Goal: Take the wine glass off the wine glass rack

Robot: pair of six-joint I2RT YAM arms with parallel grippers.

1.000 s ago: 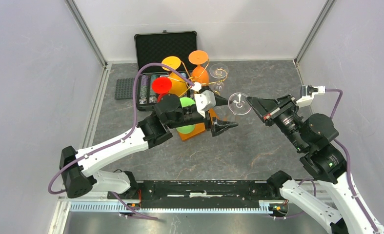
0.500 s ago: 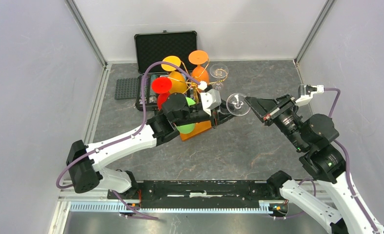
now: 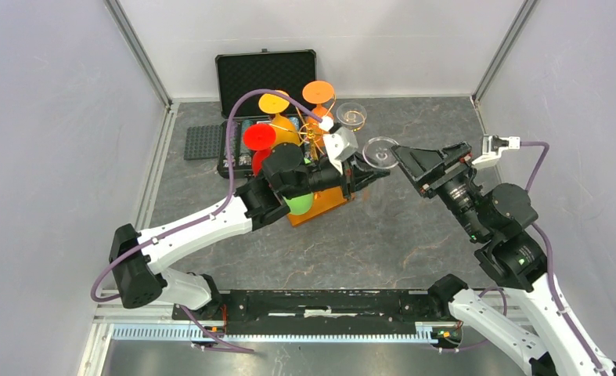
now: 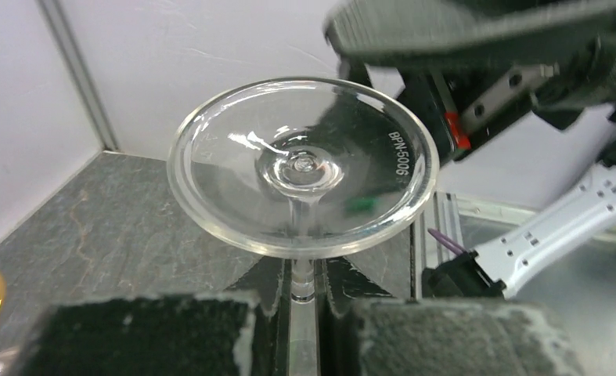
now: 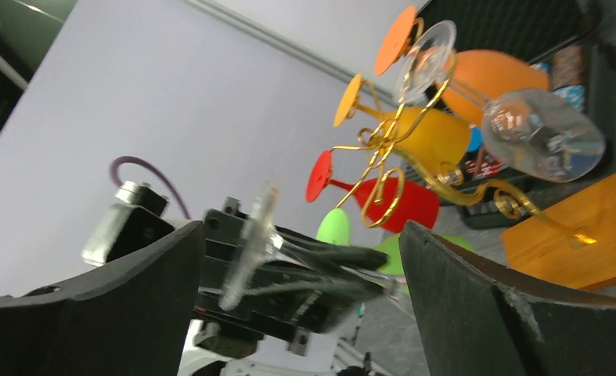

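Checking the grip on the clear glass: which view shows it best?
Left wrist: the clear glass stem sits between the left end effector fingers, foot toward camera. Top shows only the foot; right wrist, a blurred edge.

The glass (image 4: 304, 168) is clear, with a round flat foot on a thin stem. It is off the rack (image 3: 324, 205), up in the air just beside it, foot facing up. The left end effector (image 3: 367, 168) pinches its stem. The rack is curly gold wire on an orange-brown wood block. It stands on the desk (image 3: 414, 235).
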